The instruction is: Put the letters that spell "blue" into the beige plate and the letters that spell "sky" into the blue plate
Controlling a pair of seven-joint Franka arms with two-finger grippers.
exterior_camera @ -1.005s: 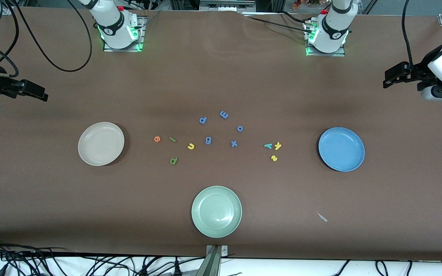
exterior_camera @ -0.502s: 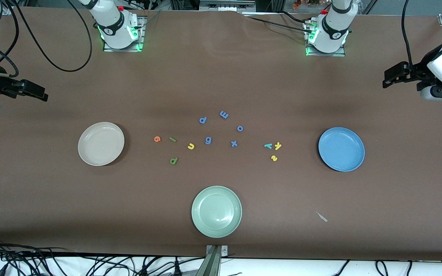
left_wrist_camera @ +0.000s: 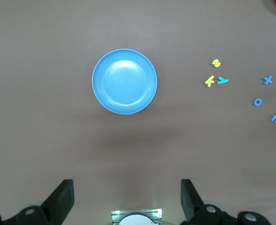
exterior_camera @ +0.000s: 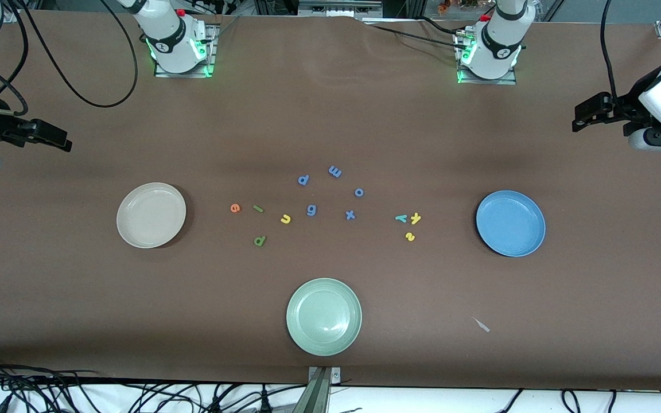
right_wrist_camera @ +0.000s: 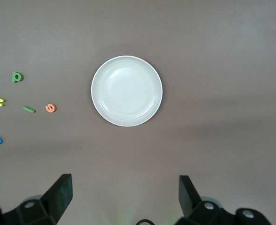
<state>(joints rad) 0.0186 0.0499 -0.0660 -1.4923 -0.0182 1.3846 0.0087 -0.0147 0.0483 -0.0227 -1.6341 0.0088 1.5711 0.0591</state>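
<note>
Brown tabletop (exterior_camera: pixel 330 115): "blue" letters (exterior_camera: pixel 259 223) lie beside beige plate (exterior_camera: pixel 151 215), under right gripper (right_wrist_camera: pixel 124 197); "sky" letters (exterior_camera: pixel 409 223) beside blue plate (exterior_camera: pixel 510 223), under left gripper (left_wrist_camera: pixel 126 199). Both jaws spread, empty.

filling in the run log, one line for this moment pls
stage: start | letters: all on table | beige plate, blue plate: empty | left gripper, right gripper: open, waiting
</note>
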